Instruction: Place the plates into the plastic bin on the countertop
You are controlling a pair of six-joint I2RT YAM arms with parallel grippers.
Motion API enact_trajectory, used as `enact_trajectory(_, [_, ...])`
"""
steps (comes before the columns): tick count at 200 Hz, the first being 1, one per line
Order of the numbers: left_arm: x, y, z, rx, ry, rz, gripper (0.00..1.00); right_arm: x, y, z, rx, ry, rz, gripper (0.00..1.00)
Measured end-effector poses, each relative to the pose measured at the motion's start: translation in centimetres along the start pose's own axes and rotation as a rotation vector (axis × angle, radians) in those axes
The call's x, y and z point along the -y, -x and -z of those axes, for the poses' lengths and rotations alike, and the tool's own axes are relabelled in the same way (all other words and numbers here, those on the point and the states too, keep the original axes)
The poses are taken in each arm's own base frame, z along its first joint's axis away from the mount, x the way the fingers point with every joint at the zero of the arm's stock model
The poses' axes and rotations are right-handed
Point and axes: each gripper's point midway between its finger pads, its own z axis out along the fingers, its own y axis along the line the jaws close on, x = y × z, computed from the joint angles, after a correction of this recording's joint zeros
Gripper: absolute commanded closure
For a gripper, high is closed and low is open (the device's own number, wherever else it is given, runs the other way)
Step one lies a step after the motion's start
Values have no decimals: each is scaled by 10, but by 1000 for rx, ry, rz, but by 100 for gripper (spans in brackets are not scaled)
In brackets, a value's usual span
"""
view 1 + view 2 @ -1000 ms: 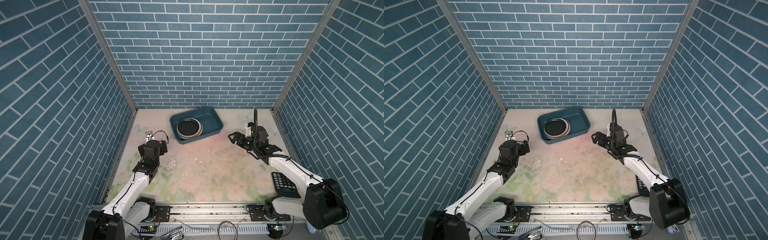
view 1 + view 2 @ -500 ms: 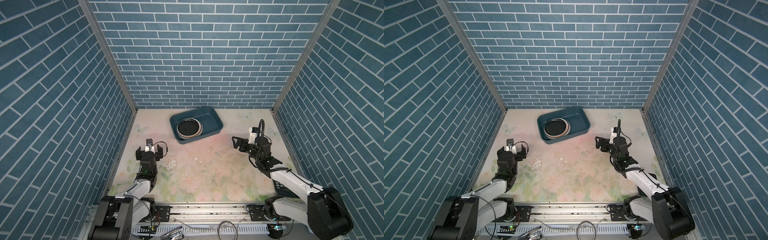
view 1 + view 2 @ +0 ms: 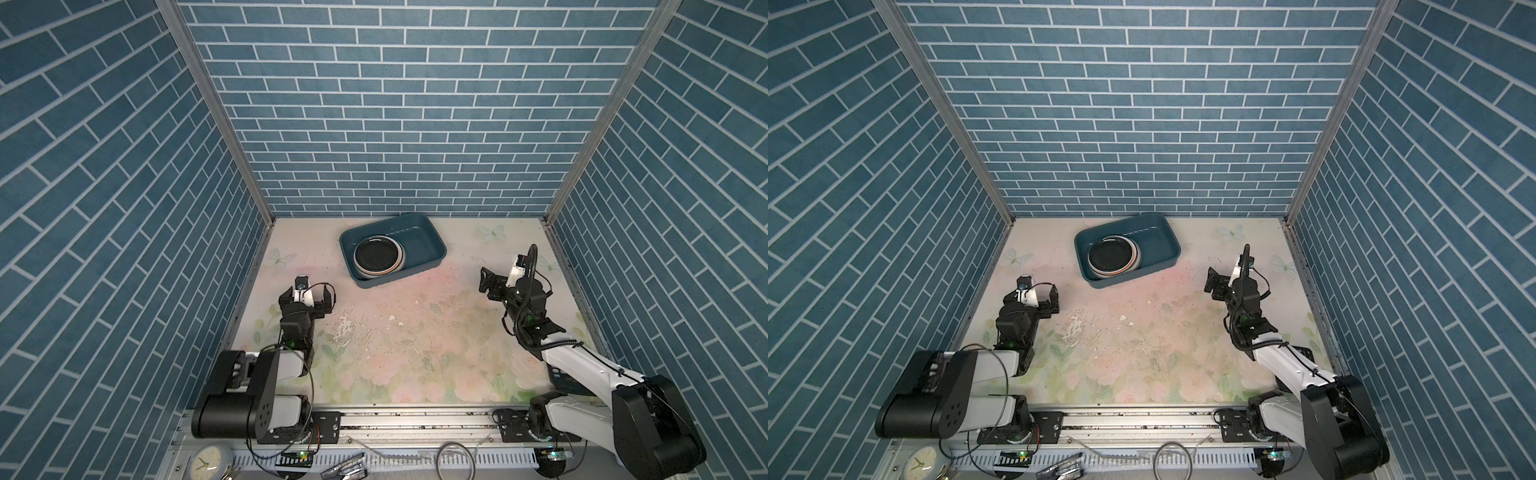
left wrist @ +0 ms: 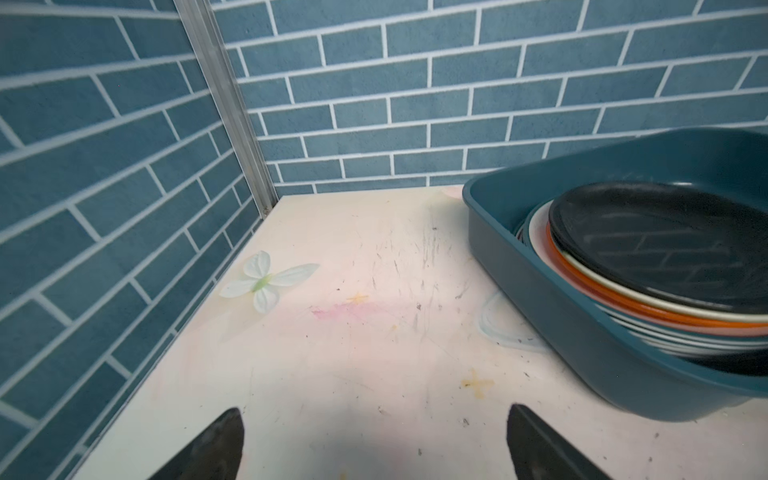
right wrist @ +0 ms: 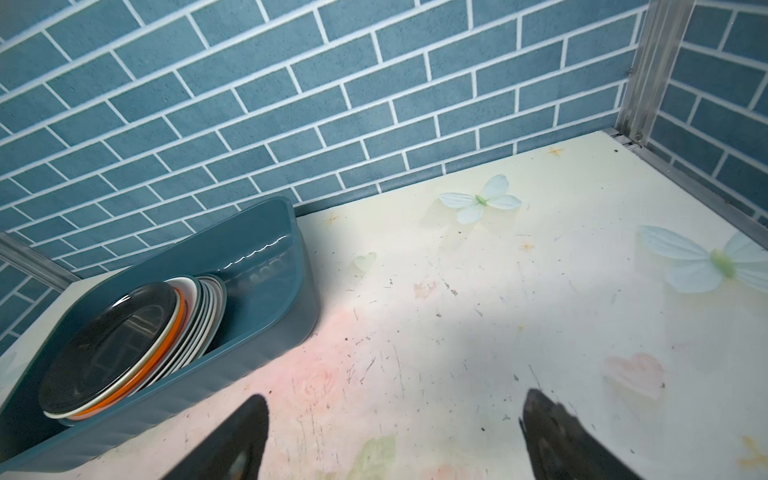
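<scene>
Plates (image 3: 377, 259) (image 3: 1112, 257) are all in one stack inside the plastic bin (image 3: 432, 240) (image 3: 1168, 245). The stack sits in the bin's end on the left claw's side. A black plate is on top, with a cream rim, an orange rim and a pinkish one under it. Below those are white plates with teal edges. The right wrist view shows the stack (image 5: 112, 345) slanted, with the lower plates fanned toward the bin's middle. The left wrist view shows the stack (image 4: 648, 249) rising just over the near bin wall (image 4: 540, 299).

The bin is dark teal, and the inner wall (image 5: 266, 257) is glossy. It stands on the counter (image 3: 415, 332), skewed to the blue brick wall (image 3: 395, 124) just behind it.

The left claw (image 3: 306, 299) (image 3: 1034, 301) is well apart from the bin, off its plate-filled end and nearer the camera. Its jaws are spread wide and grip nothing, with bare counter between the tips (image 4: 374, 415).

The right claw (image 3: 490, 284) (image 3: 1214, 284) is well apart from the bin's other end. It also gapes wide and carries nothing, and its tips (image 5: 397, 399) are over the counter.

A scuffed patch (image 3: 347, 328) on the counter lies between the bin and the arm bases. The black calculator (image 3: 559, 376) is far from the bin, partly hidden under the right arm. A white clock (image 3: 208, 461) is farthest from the bin, off the counter's front edge.
</scene>
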Motion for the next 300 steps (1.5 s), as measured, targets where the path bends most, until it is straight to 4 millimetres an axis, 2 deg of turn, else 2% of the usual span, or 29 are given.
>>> enact_trajectory(15, [2,-22,-6,-48,-3,-2,0,2,3,0,14,-8,11,5])
enact_trajectory(26, [-1,-29,-3,-66,12,3,0,5,6,0,27,-21,22,5])
enact_trajectory(55, [-4,-12,-4,2,27,25,0,16,3,1,38,-69,72,5])
enact_trajectory(88, [-6,-5,-6,22,36,31,1,34,10,4,65,-172,165,4])
enact_trajectory(126, [-15,2,-16,3,94,50,1,79,14,14,83,-382,223,4])
enact_trajectory(153, [-17,10,-27,-14,112,50,0,103,18,20,102,-479,220,4])
enact_trajectory(166, [-17,9,-29,-27,117,47,1,117,9,22,93,-522,220,4])
enact_trajectory(198, [-18,0,-29,-63,122,41,0,147,-35,24,-2,-588,237,4])
enact_trajectory(211, [-18,-1,-29,-70,124,39,0,149,-39,24,-13,-586,237,4])
enact_trajectory(254, [-19,-3,-29,-77,126,38,1,142,-26,19,48,-528,210,4])
enact_trajectory(300, [-13,-5,-31,-98,92,33,0,139,-30,16,39,-463,200,3])
